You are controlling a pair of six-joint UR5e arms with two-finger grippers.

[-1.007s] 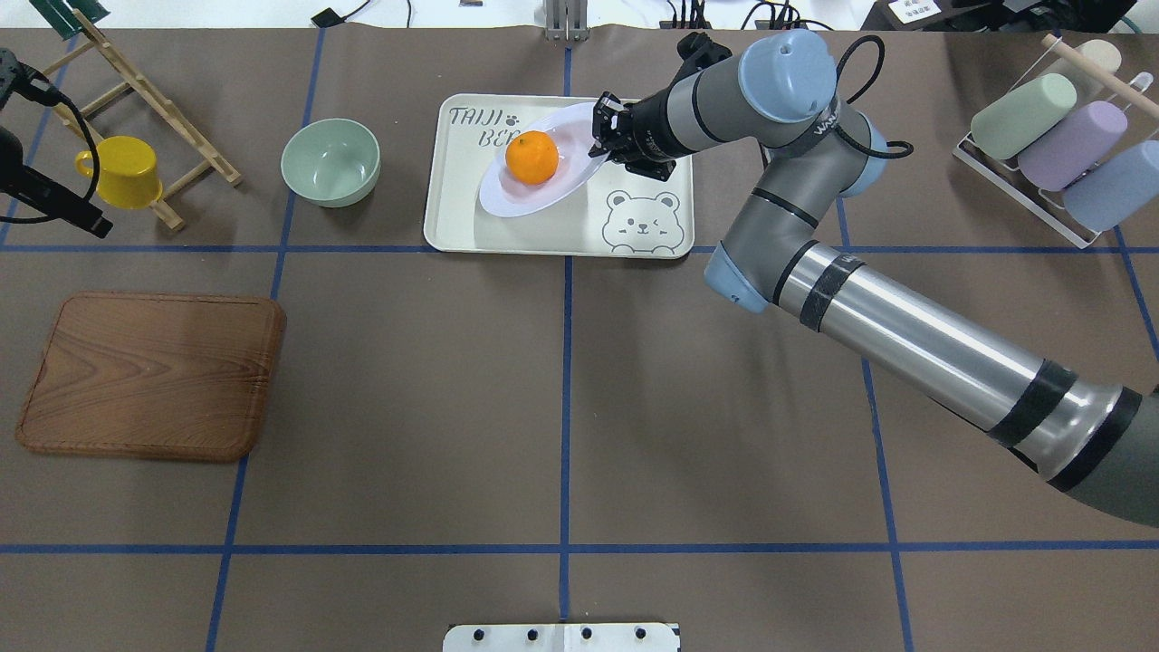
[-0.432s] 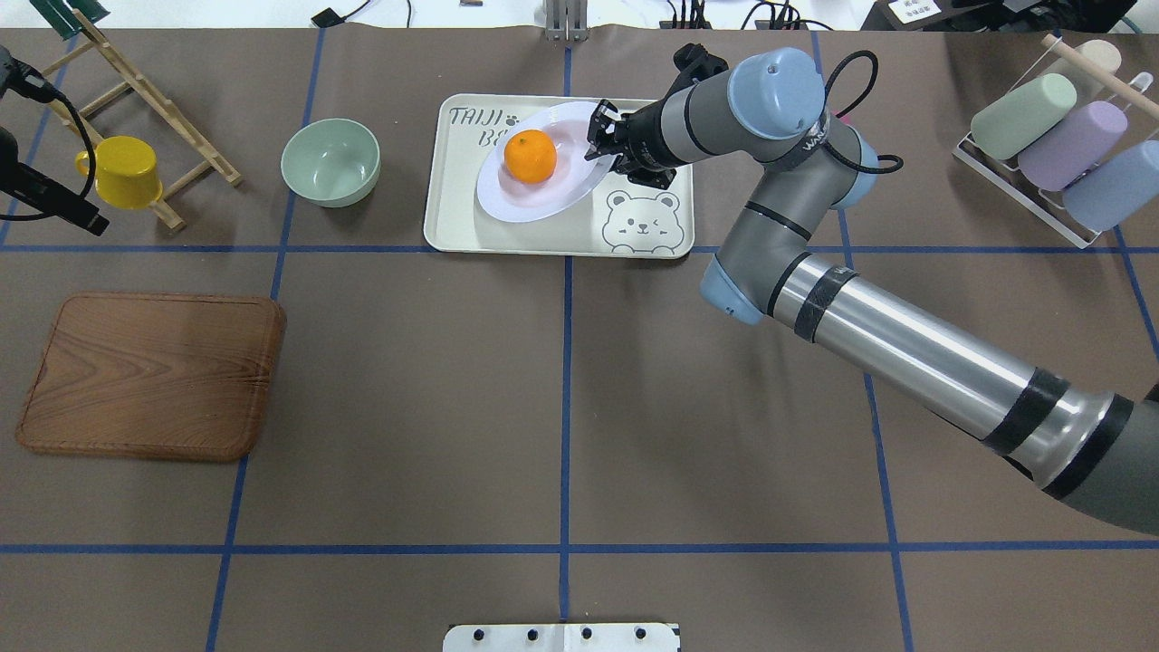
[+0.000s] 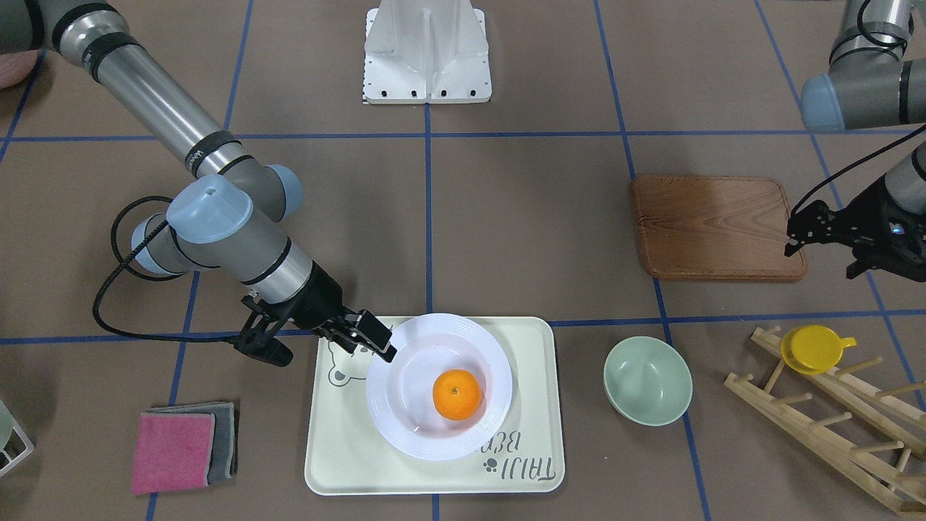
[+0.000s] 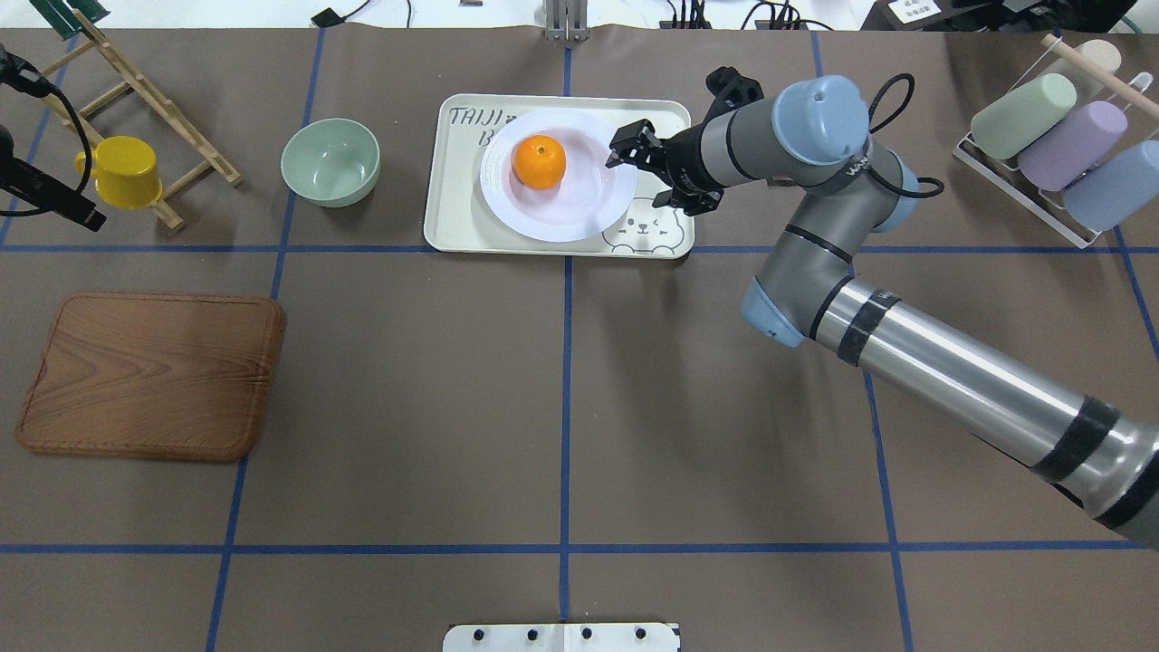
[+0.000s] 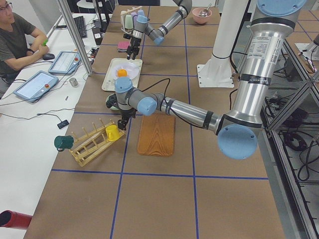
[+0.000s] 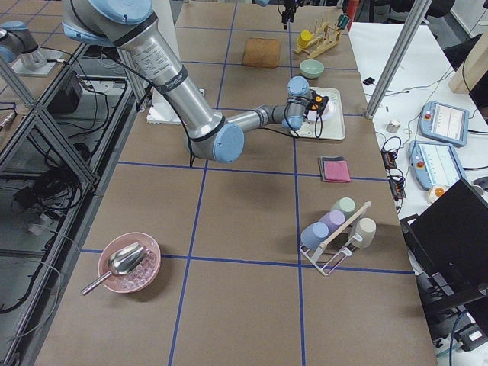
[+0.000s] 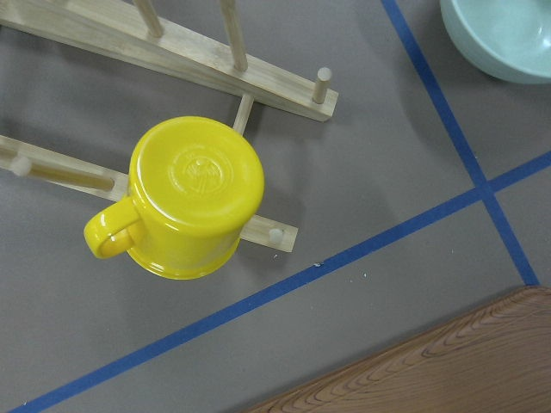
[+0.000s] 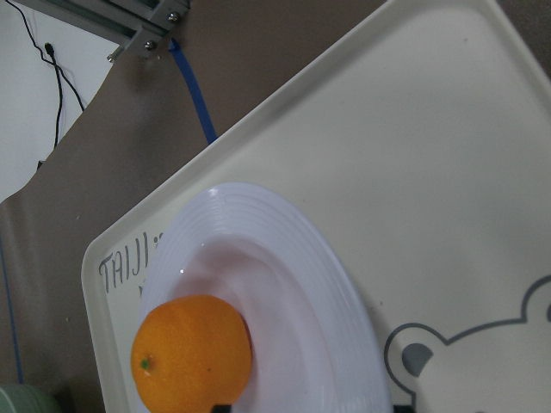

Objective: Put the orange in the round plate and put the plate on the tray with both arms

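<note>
The orange (image 4: pixel 539 162) (image 3: pixel 457 394) lies in the sunken centre of the white round plate (image 4: pixel 589 213) (image 3: pixel 492 362). The plate lies flat on the cream tray (image 4: pixel 453 217) (image 3: pixel 340 463), over part of its lettering. My right gripper (image 4: pixel 623 149) (image 3: pixel 383 346) stands open at the plate's rim on the bear-drawing side, with nothing between its fingers. The right wrist view looks down on the orange (image 8: pixel 191 353), the plate (image 8: pixel 318 284) and the tray (image 8: pixel 448 155). My left gripper (image 3: pixel 792 239) (image 4: pixel 86 220) hovers far off by the wooden rack, apparently open and empty.
A pale-green bowl (image 4: pixel 330 161) stands beside the tray. A yellow cup (image 4: pixel 127 170) (image 7: pixel 194 196) hangs on the wooden rack at the far left. The brown wooden board (image 4: pixel 149 376) lies near left. A rack of pastel cups (image 4: pixel 1059 145) and a pink cloth (image 3: pixel 173 449) lie on the right.
The plate, held tilted by my right gripper before, now lies flat on the tray. The right gripper has let go of its rim and drawn back to the right.
</note>
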